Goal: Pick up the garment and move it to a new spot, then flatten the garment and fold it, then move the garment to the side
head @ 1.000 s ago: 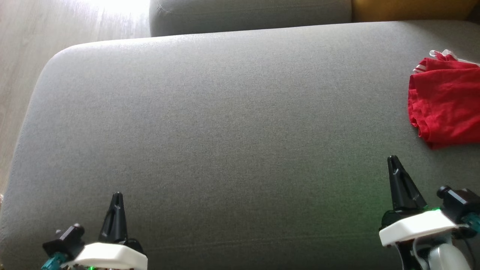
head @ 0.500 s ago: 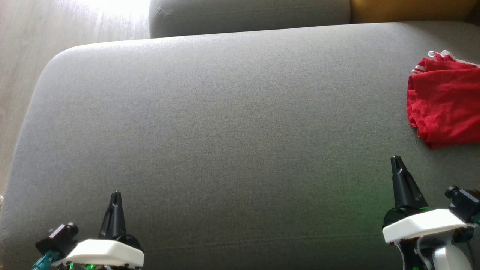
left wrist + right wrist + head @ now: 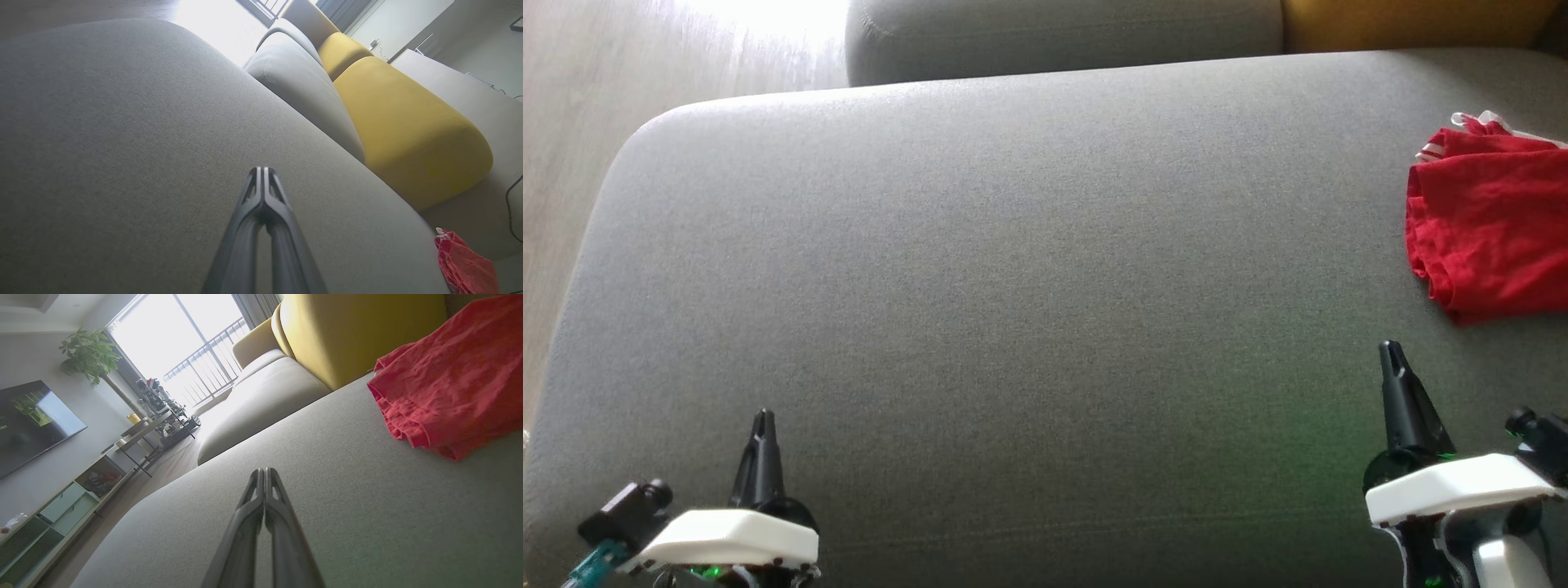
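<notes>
Item: red garment (image 3: 1490,220), a compact doubled-over bundle with a white-striped edge at its far side. It lies on the grey sofa cushion (image 3: 1013,286), ahead of the right pincer (image 3: 1392,351) and towards its outer side, near but not touching. It is well apart from the left pincer (image 3: 762,418), far off to that pincer's right. Right pincer: fingers pressed together, holding nothing, over bare cushion. Left pincer: the same, fingers together and empty. Change over the last second: both pincers have shifted slightly outward, the left one also a little forward. The garment keeps its place and shape, apart from a small camera shift. Reading: the bundle seems already folded and set aside, so the task looks at or near its end.
</notes>
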You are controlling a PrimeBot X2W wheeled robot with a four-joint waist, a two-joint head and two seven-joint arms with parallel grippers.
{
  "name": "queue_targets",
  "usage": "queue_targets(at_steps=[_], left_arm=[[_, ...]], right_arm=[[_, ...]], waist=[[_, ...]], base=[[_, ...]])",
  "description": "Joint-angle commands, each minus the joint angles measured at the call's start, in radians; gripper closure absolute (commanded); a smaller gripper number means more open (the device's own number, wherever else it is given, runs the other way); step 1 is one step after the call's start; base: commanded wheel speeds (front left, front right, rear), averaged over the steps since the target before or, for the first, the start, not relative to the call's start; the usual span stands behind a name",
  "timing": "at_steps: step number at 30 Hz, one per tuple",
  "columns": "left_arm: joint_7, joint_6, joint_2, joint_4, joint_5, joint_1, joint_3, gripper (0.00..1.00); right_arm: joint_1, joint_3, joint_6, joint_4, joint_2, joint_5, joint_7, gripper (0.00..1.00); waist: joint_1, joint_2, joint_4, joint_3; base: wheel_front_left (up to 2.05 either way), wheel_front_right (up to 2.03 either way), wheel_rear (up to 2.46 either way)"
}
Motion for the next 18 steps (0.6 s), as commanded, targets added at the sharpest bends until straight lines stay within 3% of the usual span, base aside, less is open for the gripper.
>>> queue_targets(at_steps=[1, 18], left_arm=[[0.009, -0.012, 0.006, -0.028, -0.029, -0.048, 0.015, 1.00], [0.056, -0.022, 0.007, -0.020, -0.182, -0.072, 0.037, 1.00]], right_arm=[[-0.052, 0.003, 0.000, -0.029, -0.006, 0.035, 0.009, 1.00], [-0.060, 0.004, 0.000, -0.020, -0.007, 0.213, 0.055, 1.00]], waist=[[0.0000, 0.0000, 0.000, -0.001], [0.0000, 0.0000, -0.003, -0.006]], base=[[0.00, 0.00, 0.00], [0.00, 0.00, 0.00]])
